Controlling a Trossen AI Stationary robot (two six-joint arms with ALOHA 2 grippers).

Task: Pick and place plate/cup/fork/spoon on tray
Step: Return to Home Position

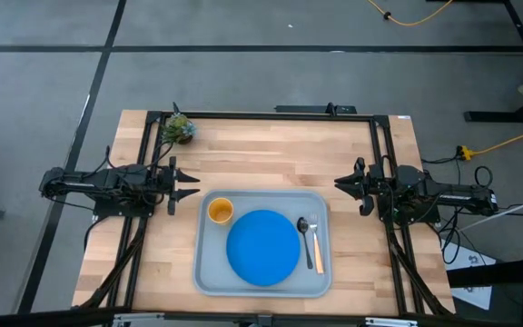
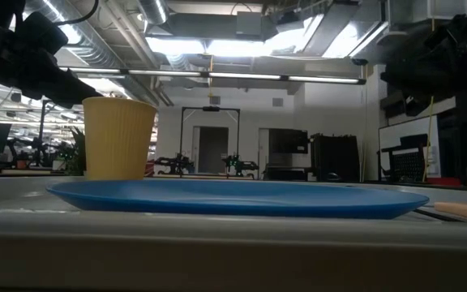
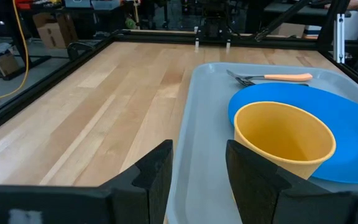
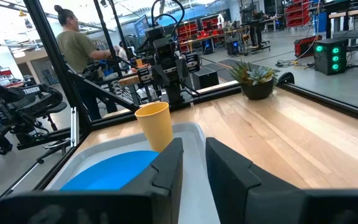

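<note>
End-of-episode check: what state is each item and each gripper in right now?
tray: flat on the table, holding all four items.
plate: flat, mid-tray.
cup: upright, empty, in a tray corner beside the plate.
fork: lying on the tray, right of the plate.
spoon: lying between plate and fork.
left gripper: open, empty, left of the tray.
right gripper: open, empty, right of the tray.

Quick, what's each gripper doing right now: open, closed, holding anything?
Left gripper: open, holding nothing, left of the tray.
Right gripper: open, holding nothing, right of the tray.
</note>
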